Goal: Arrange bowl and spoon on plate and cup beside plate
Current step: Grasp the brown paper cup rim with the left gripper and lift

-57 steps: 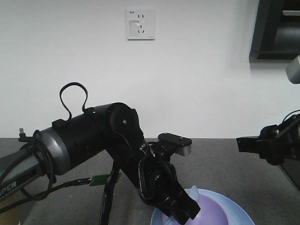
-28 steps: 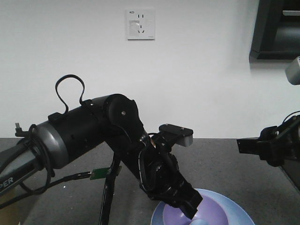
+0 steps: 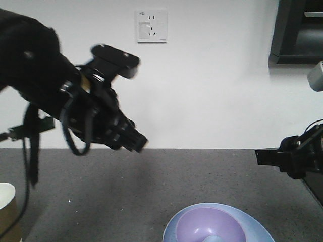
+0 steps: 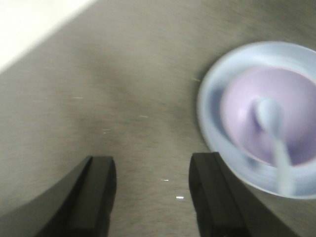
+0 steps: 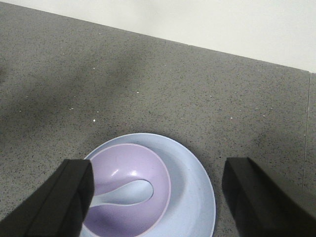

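On the counter [image 3: 151,181], 5 o'clock of the front view: the plate [image 3: 260,228] lies flat at the near edge, cut off by the frame.
Bowl: the bowl [image 5: 148,217] sits upright inside the plate, toward the plate's 9 o'clock side in the right wrist view, leaving a broad crescent of rim bare at 3 o'clock.
Spoon: the spoon [image 5: 132,191] lies in the bowl, scoop near the middle, handle running off toward 9 o'clock behind a black finger.
Cup: the cup [image 3: 6,212] stands upright at 8 o'clock of the front view, half out of frame, well apart from the plate.
Left gripper: the left gripper [image 4: 152,168] is raised above the counter at 10 o'clock of the front view; jaws spread, nothing between them, the plate at 3 o'clock of its own blurred view.
Right gripper: the right gripper [image 5: 158,165] hangs over the plate and bowl; jaws spread wide, empty.
Wall: a white socket [image 3: 151,26] at 12 o'clock.
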